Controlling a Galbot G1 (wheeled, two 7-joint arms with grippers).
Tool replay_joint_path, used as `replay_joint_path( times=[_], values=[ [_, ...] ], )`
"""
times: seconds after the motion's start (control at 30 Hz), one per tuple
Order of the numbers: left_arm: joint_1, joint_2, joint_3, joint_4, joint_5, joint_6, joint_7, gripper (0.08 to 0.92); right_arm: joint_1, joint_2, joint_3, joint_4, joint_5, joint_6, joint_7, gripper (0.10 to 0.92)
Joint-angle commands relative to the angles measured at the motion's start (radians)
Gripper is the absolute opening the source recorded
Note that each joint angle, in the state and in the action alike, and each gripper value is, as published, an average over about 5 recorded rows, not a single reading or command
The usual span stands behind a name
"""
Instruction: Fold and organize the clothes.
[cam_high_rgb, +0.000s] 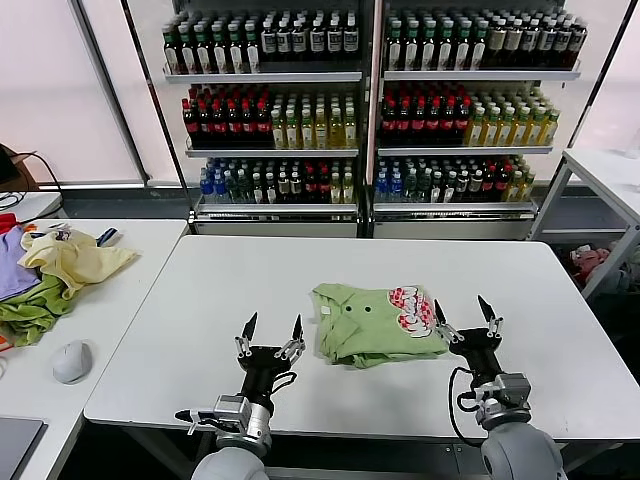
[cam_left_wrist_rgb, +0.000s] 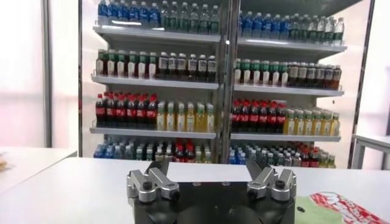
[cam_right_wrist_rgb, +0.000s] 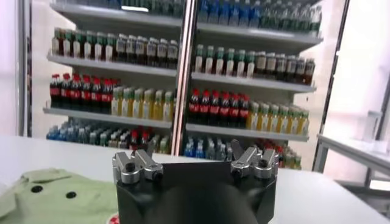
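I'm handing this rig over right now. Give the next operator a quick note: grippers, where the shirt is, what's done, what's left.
Left gripper: open, empty, just left of the shirt, not touching it.
Right gripper: open, empty, at the shirt's right edge.
Light green polo shirt: lies folded in a compact bundle mid-table, collar buttons and red-and-white print facing up.
Done: folding looks finished.
Left: possibly tidying or moving the bundle; other garments sit on the side table.

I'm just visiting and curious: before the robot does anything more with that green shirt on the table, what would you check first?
1. Light green polo shirt folded into a compact stack: ok.
2. Shirt lying fully on the white table, away from the edges: ok.
3. Left gripper open, holding nothing, beside the shirt: ok.
4. Right gripper open, clear of the cloth: ok.
5. Folds underneath even: cannot tell.
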Motion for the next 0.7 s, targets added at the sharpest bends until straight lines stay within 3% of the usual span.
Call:
replay_joint_path(
  times=[0.03,0.7],
  values=[
    [0.009,-0.005,0.000,-0.007,0.001,0.000,0.005,0.823,-0.103,0.005,0.050,0.097,-0.032,0.081,0.001,0.823],
    [0.018,-0.013,-0.005,-0.023,0.001,0.002,0.008,0.823,-0.096,0.018,0.045,0.097,-0.065,0.095,0.045,0.823]
  ],
)
